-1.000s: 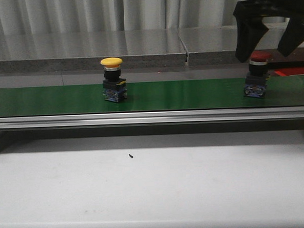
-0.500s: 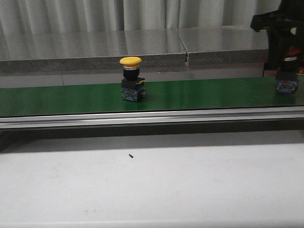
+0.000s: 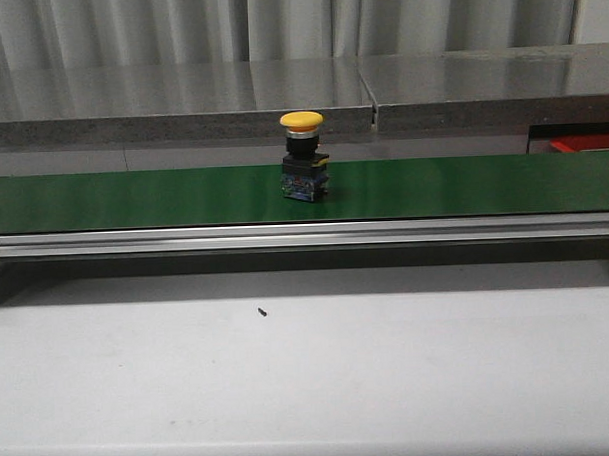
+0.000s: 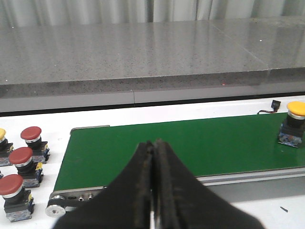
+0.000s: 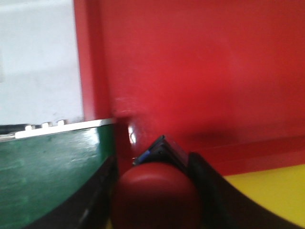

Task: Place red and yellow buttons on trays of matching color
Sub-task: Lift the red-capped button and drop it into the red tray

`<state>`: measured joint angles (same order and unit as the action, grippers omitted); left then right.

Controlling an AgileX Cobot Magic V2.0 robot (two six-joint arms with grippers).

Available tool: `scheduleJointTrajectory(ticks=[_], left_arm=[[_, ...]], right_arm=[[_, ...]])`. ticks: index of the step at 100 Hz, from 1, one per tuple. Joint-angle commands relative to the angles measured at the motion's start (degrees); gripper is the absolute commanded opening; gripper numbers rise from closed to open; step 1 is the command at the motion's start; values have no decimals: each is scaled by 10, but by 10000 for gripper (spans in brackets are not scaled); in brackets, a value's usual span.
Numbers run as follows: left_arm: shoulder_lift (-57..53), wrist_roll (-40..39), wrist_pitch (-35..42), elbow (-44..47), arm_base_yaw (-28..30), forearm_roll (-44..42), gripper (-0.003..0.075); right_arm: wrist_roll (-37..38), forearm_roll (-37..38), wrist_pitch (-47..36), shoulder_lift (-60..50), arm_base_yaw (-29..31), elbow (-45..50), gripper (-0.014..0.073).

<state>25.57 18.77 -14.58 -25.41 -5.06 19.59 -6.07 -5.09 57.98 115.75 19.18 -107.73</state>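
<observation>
A yellow button (image 3: 303, 155) stands upright on the green conveyor belt (image 3: 133, 198), near its middle in the front view, with nothing close to it on the belt. Off the belt's end, seen from the left wrist camera, spare buttons wait on the white table (image 4: 33, 121) — three red spare buttons (image 4: 22, 160) in a loose column and a yellow-capped one (image 4: 2, 140) partly cut off at the frame edge. A small dark speck (image 3: 261, 312) lies on the table in front of the belt rail.

The left gripper (image 4: 153, 191) hangs above the near edge of the belt with its fingers pressed together, holding nothing. The right gripper (image 5: 155, 191) is clamped on a red button (image 5: 155, 199), the cap filling the space between the dark fingers (image 5: 95, 195).

That red button hangs over the red tray (image 5: 205, 71), just past the belt's end; a yellow tray (image 5: 267, 191) lies right beside the red one. The view is blurred, and no contents show in either tray.
</observation>
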Motion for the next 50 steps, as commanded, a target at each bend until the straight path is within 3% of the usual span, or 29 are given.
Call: scheduleJointTrajectory(ticks=[1, 50], left_arm=[[1, -2, 46, -16, -5, 9, -19], [1, -2, 46, -16, -5, 9, -19]], right_arm=[[1, -5, -10, 3, 14, -45, 151], [0, -44, -47, 97, 18, -91, 153]])
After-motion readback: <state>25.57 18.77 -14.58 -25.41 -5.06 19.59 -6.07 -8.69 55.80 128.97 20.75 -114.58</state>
